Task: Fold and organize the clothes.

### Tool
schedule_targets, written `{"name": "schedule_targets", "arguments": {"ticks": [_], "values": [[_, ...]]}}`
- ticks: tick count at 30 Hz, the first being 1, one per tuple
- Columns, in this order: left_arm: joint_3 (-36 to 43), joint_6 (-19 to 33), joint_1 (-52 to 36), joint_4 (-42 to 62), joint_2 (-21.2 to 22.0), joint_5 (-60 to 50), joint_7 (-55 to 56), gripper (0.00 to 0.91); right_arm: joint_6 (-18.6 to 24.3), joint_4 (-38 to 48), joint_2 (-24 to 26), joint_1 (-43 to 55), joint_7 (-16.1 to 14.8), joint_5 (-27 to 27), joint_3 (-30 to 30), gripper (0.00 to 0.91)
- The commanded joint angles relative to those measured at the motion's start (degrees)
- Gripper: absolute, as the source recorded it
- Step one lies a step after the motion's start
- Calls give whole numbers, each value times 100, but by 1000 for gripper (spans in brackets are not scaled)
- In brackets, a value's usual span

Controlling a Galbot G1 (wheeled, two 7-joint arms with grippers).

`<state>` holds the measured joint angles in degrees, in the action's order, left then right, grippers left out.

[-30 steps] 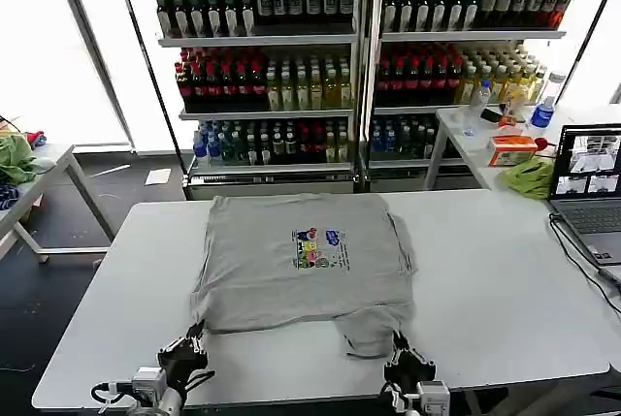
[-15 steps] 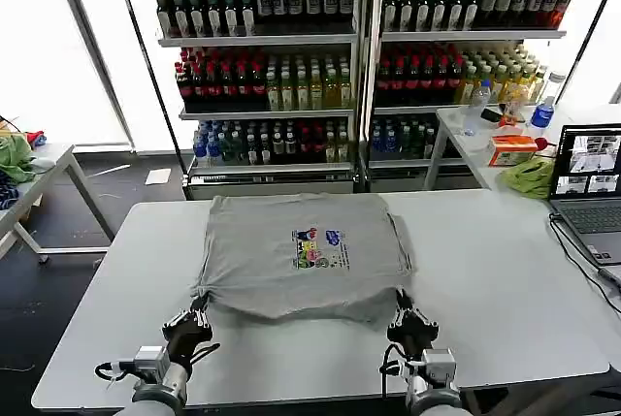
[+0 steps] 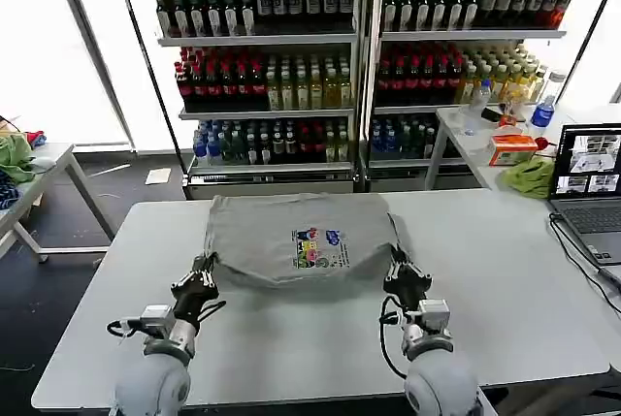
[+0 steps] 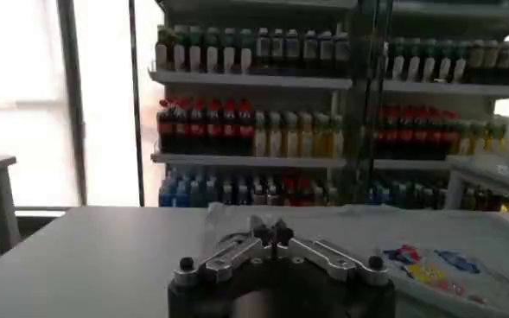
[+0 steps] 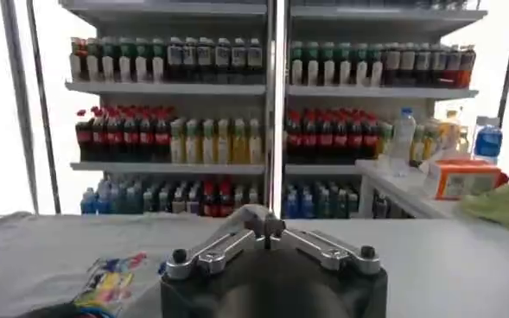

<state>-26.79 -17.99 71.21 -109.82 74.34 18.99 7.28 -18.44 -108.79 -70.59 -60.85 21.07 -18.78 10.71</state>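
Since 0.5 s ago: both grippers moved farther up the table (image 3: 87, 271), hem carried w/ them, shirt (image 3: 301, 241) now folded shorter, print on top. Left gripper (image 3: 202, 275) pinched shut on left hem corner; right gripper (image 3: 400, 269) pinched shut on right corner. Shirt lies mid-table, far half, below the drink shelves (image 3: 262, 67).

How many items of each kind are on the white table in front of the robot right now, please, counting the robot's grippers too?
Grey shirt: 1, partly folded, multicolour print facing up
Grippers: 2, left gripper and right gripper, each shut on a near corner of the fold
Total: 3
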Motion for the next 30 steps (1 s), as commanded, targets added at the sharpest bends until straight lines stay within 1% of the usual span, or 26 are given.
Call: {"name": "schedule_targets", "arguments": {"ticks": [1, 6, 11, 16, 17, 18, 19, 20, 21, 27, 29, 30], "values": [[134, 114, -1099, 1161, -91, 190, -32, 0, 86, 891, -39, 1023, -168, -72, -1, 0], [168, 98, -1270, 1445, -128, 230, -43, 0, 107, 1315, -139, 1404, -202, -102, -86, 0], [168, 35, -1325, 1542, -98, 330, -83, 0, 102, 1650, -357, 1588, -255, -61, -156, 0], [176, -14, -1421, 1712, -94, 357, -110, 0, 90, 1887, -451, 1679, -296, -14, -218, 0], [177, -58, -1426, 1720, -98, 366, -116, 40, 79, 1921, -463, 1682, -298, -13, -220, 0], [185, -88, -1428, 1731, -107, 374, -117, 40, 72, 1961, -475, 1687, -299, -15, -219, 0], [202, -122, -1433, 1746, -114, 385, -114, 504, 65, 2018, -489, 1691, -298, -14, -217, 0], [211, -139, -1442, 1759, -116, 421, -109, 887, 61, 2050, -495, 1693, -291, -16, -216, 413], [229, -212, -1457, 1779, -123, 465, -102, 907, 40, 2113, -511, 1699, -285, -21, -221, 907], [275, -355, -1525, 1829, -138, 512, -53, 907, -187, 2269, -632, 1737, -170, -176, -225, 907], [269, -402, -1521, 1790, -152, 516, -22, 907, -260, 2291, -709, 1756, -75, -324, -211, 907], [264, -436, -1514, 1762, -162, 526, -8, 907, -296, 2307, -741, 1773, 35, -428, -212, 907]]}}
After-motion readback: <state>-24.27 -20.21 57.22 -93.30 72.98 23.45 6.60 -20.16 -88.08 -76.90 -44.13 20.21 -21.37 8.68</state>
